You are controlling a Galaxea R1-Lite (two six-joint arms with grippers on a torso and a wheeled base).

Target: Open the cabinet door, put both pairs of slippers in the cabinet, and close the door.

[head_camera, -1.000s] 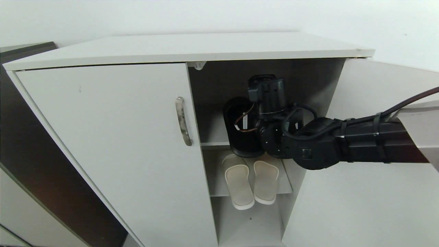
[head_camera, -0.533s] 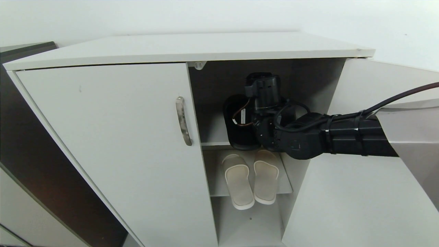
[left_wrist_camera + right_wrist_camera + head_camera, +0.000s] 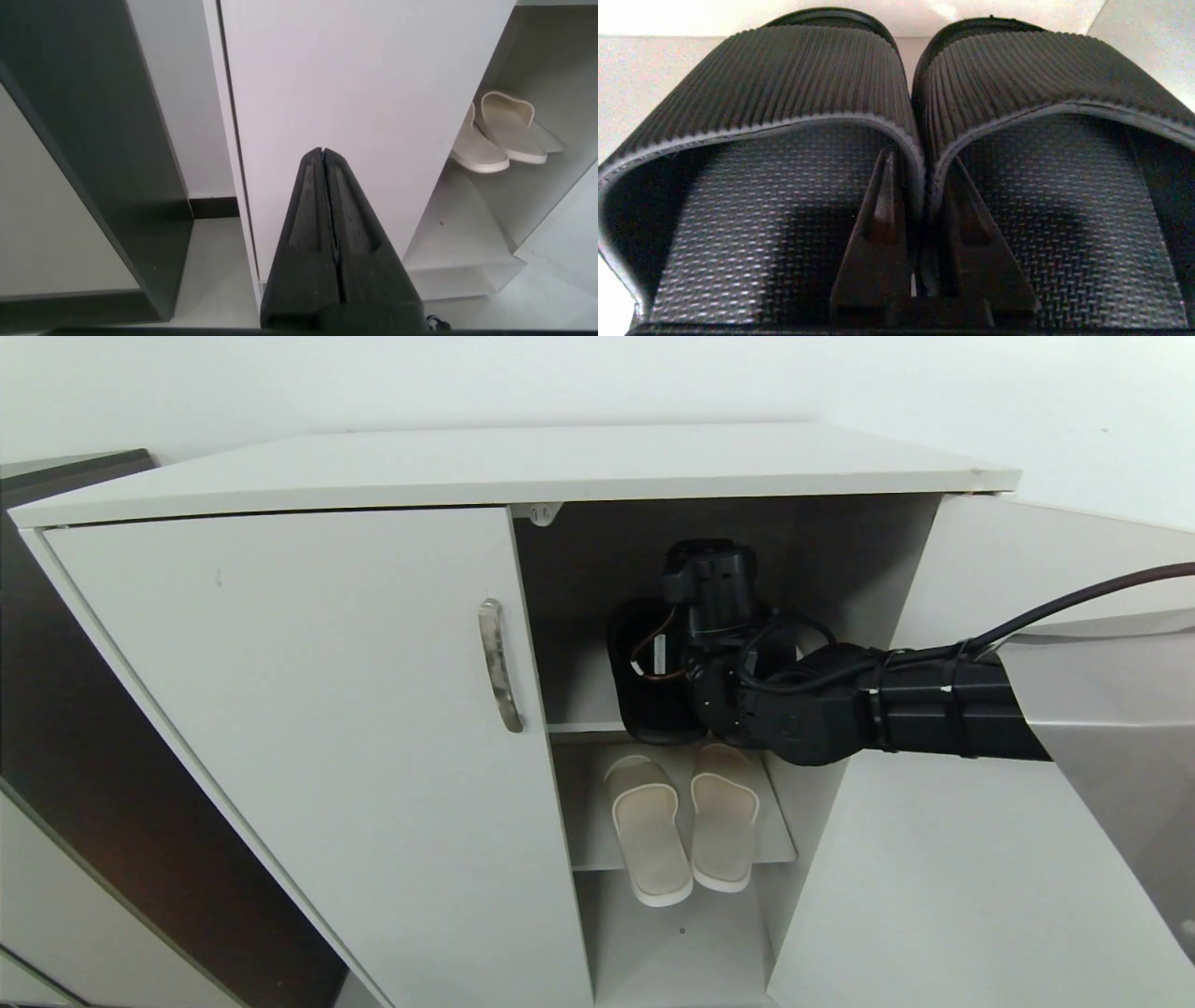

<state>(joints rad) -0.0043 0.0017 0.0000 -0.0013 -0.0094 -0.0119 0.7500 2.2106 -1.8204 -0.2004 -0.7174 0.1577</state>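
Right fingers (image 3: 878,224) pinched black slippers (image 3: 639,709) at their adjoining walls, frame centre; left fingers (image 3: 308,215) pressed together.

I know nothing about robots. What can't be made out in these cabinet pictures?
1. Head view: the right arm covers most of the black slippers, so whether they rest on the upper shelf cannot be told.
2. Head and left wrist views: the closed left door hides everything behind it.
3. Head view: the open right door is cut by the picture's edge; how far it swings is unclear.
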